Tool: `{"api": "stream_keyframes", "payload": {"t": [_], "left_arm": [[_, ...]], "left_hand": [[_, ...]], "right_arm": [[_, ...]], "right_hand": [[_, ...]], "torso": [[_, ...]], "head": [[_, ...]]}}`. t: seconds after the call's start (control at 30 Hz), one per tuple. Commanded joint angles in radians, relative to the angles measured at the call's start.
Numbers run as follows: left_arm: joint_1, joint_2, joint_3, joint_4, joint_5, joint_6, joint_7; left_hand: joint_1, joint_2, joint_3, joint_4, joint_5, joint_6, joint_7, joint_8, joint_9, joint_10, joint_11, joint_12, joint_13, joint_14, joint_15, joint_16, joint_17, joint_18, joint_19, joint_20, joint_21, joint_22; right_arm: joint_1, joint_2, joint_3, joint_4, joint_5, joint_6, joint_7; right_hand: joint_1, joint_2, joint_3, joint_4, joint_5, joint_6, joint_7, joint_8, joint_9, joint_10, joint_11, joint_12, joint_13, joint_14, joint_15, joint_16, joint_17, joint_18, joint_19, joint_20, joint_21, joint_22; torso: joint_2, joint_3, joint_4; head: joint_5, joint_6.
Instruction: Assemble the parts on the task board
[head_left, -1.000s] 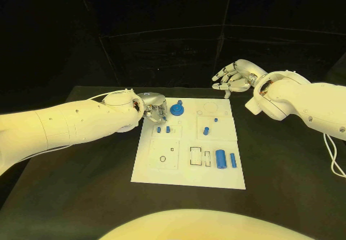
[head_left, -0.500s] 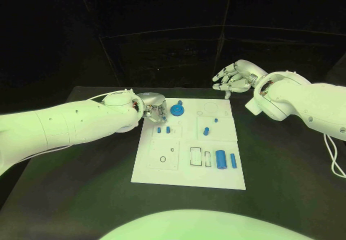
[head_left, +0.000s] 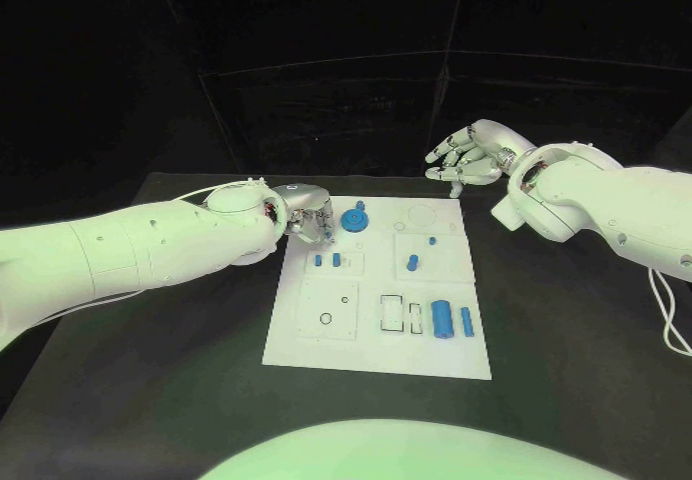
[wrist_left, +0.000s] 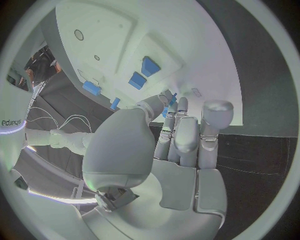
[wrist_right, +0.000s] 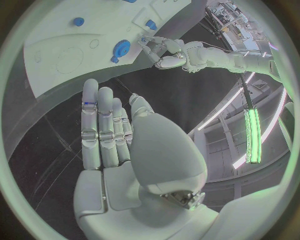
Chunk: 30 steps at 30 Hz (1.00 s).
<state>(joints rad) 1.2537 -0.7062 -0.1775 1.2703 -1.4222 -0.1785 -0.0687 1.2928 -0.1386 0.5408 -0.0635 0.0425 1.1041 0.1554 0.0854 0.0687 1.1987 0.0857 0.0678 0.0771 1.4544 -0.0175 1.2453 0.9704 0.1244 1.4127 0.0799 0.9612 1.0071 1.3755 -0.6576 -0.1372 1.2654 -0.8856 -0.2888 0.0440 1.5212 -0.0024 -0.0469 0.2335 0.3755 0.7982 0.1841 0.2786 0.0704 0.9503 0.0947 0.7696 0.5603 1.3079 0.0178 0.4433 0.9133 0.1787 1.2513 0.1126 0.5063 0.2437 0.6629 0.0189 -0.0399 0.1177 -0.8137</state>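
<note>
From the head view, the white task board (head_left: 378, 285) lies in the middle of the black desk (head_left: 159, 340). The left hand (head_left: 309, 222) sits over the board's far left corner, fingers pointing down beside a blue round gear-like part (head_left: 356, 220); whether it pinches anything cannot be told from here. Two small blue pegs (head_left: 327, 260) stand just below that hand. A short blue peg (head_left: 413, 263) and a tiny blue part (head_left: 431, 240) sit in the upper right panel. A wide blue cylinder (head_left: 441, 319) and a thinner blue pin (head_left: 466, 321) lie side by side near the board's right edge. The right hand (head_left: 469, 155) hangs above the desk beyond the board's far right corner, fingers loosely curled and apart, holding nothing.

In the left wrist view, the left hand (wrist_left: 178, 135) has its fingertips gathered close to a small blue piece (wrist_left: 172, 98) at the board's surface; whether they grip it is unclear. Blue block-shaped parts (wrist_left: 144, 72) lie farther along the board.

In the right wrist view, the right hand (wrist_right: 119, 135) is empty with its fingers extended side by side, well clear of the task board (wrist_right: 69, 50). The blue gear-like part (wrist_right: 121, 48) sits near the board's edge, with the left hand (wrist_right: 164, 52) just beside it.
</note>
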Motion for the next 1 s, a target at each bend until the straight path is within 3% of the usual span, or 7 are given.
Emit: {"api": "stream_keyframes", "payload": {"t": [0.03, 0.5, 1.0], "left_arm": [[0.002, -0.001, 0.001, 0.001, 0.002, -0.007, -0.001], [0.002, -0.005, 0.001, 0.004, 0.002, -0.014, -0.003], [0.002, -0.02, 0.001, 0.01, 0.002, -0.018, -0.007]], "left_hand": [[0.004, -0.008, 0.001, 0.002, 0.006, -0.003, -0.001, -0.003, 0.0, -0.009, -0.001, -0.005, -0.001, 0.0, 0.009, -0.004, -0.001, 0.0, 0.002, 0.005, -0.003, -0.001], [0.023, 0.011, 0.021, -0.002, 0.006, 0.036, -0.01, 0.019, 0.009, -0.009, -0.005, -0.002, -0.002, 0.0, 0.007, -0.007, -0.007, 0.002, 0.003, 0.007, -0.007, -0.002], [0.023, 0.012, 0.022, -0.003, 0.006, 0.04, -0.012, 0.022, 0.01, -0.008, -0.006, -0.001, -0.002, 0.001, 0.007, -0.006, -0.007, 0.002, 0.003, 0.006, -0.008, -0.003]], "right_arm": [[0.002, 0.0, 0.001, 0.001, 0.002, 0.0, 0.008], [0.002, 0.0, 0.001, 0.0, 0.002, 0.0, 0.008], [0.002, 0.001, 0.001, -0.001, 0.002, 0.0, 0.008]], "right_hand": [[0.007, 0.007, -0.006, 0.002, 0.003, -0.006, -0.003, 0.005, -0.001, -0.005, -0.002, 0.003, -0.001, -0.001, -0.003, 0.005, -0.001, 0.003, 0.008, -0.001, -0.007, 0.0], [0.007, 0.007, -0.006, 0.002, 0.003, -0.006, -0.003, 0.005, -0.001, -0.005, -0.002, 0.003, -0.001, -0.001, -0.003, 0.005, -0.001, 0.003, 0.008, -0.001, -0.007, 0.0], [0.005, 0.008, -0.007, 0.003, 0.003, -0.006, -0.003, 0.006, -0.001, -0.004, -0.002, 0.003, -0.002, -0.001, -0.003, 0.005, -0.001, 0.003, 0.008, -0.001, -0.007, 0.0]], "torso": [[0.001, -0.0001, -0.0005], [0.0, -0.0003, -0.0002], [0.0, -0.0004, -0.0002]], "head": [[0.0, -0.001], [0.0, -0.001], [0.001, -0.001]]}}
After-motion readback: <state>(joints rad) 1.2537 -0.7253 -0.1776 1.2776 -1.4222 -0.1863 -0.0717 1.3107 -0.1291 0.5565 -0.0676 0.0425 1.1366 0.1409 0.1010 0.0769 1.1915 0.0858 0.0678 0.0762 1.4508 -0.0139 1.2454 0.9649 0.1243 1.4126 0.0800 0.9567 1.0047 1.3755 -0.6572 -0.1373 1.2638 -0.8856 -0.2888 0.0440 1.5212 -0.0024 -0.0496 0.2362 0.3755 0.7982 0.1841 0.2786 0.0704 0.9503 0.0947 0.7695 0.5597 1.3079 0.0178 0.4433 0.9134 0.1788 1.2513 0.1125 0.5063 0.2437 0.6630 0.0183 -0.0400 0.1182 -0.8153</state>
